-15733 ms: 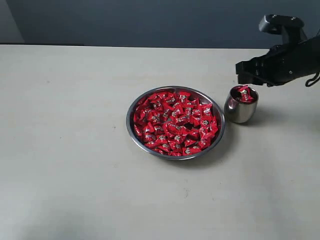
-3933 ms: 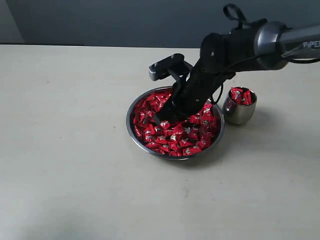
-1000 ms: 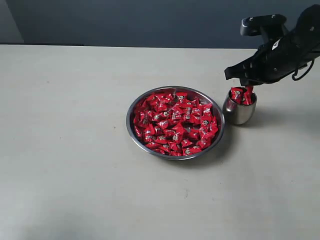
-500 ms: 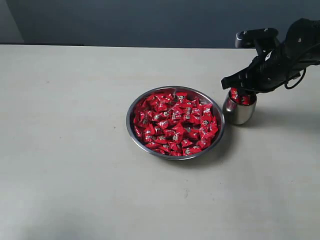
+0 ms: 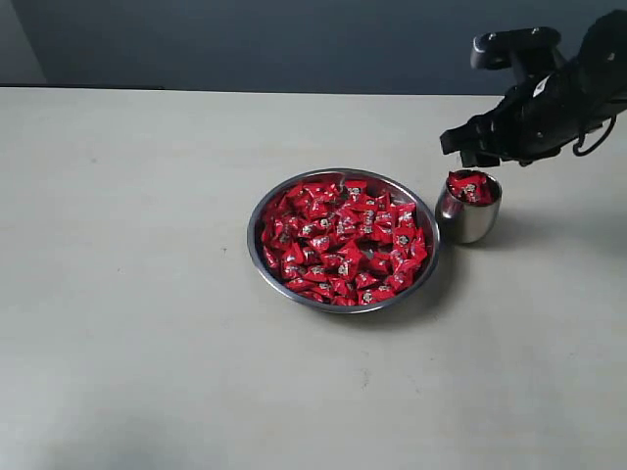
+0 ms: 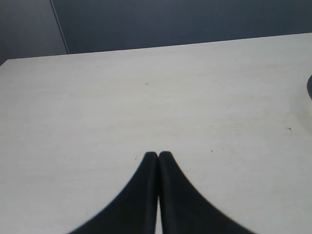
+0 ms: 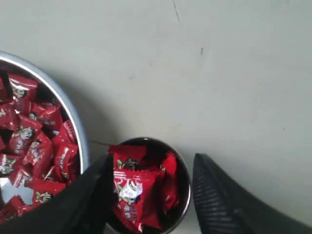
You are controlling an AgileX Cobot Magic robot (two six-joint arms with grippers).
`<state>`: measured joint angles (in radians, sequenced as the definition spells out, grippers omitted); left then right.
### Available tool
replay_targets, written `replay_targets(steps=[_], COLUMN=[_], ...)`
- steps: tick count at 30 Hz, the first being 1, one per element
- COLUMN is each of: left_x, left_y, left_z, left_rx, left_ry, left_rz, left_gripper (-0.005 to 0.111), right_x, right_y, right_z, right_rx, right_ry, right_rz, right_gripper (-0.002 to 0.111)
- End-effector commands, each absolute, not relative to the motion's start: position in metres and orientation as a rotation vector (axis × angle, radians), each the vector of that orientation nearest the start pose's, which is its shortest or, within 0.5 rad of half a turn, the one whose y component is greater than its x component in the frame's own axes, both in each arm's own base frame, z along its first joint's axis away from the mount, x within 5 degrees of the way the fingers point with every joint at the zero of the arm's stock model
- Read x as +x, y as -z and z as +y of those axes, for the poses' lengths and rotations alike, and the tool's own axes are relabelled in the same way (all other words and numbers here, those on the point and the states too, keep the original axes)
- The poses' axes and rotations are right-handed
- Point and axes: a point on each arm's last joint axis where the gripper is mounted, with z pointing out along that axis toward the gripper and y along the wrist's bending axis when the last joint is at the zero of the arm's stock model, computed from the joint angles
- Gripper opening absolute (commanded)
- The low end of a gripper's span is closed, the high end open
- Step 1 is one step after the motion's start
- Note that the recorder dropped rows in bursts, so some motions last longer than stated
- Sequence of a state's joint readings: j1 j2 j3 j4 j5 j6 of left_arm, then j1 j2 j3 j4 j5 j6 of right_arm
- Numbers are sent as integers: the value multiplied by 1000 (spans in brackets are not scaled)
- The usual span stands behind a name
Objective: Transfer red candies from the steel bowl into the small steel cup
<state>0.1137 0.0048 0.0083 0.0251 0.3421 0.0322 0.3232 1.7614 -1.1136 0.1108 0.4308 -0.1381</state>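
two fingers (image 7: pixel 219 195) of the right gripper (image 5: pixel 470 152) stand spread and empty just above the small steel cup (image 5: pixel 470 221), already heaped with red candies (image 7: pixel 131 187); beside it the steel bowl (image 5: pixel 253 235) looks nearly full, so most remain to move; the left gripper (image 6: pixel 158 155) is clenched, empty.

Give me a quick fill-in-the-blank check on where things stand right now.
The right gripper has its jaws ____ above the cup.
The left gripper is ____.
In the exterior view the cup stands ____ of the bowl.
Most candies lie in the ____.
Missing words: open; shut; right; bowl.
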Motion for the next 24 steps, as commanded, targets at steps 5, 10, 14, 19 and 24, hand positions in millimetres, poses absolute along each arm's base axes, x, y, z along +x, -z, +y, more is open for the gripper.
replay_targets(steps=[5, 10, 14, 19, 24], left_x=[53, 53, 53, 53, 53], left_y=[-183, -183, -183, -183, -183], left_z=[7, 7, 7, 7, 7], left_rx=[-55, -55, -55, -55, -55], left_ry=[-124, -124, -124, -124, -124], left_rz=[1822, 1822, 1822, 1822, 1822], left_gripper=[0, 0, 0, 0, 0], right_x=[330, 320, 312, 299, 277], right_y=[-242, -263, -276, -290, -308], right_z=[113, 112, 109, 113, 127], right_rx=[-485, -471, -471, -489, -575], right_ry=[-167, -190, -195, -223, -261], right_rz=[2447, 2417, 2399, 2395, 2354], right_gripper=[49, 49, 48, 31, -1])
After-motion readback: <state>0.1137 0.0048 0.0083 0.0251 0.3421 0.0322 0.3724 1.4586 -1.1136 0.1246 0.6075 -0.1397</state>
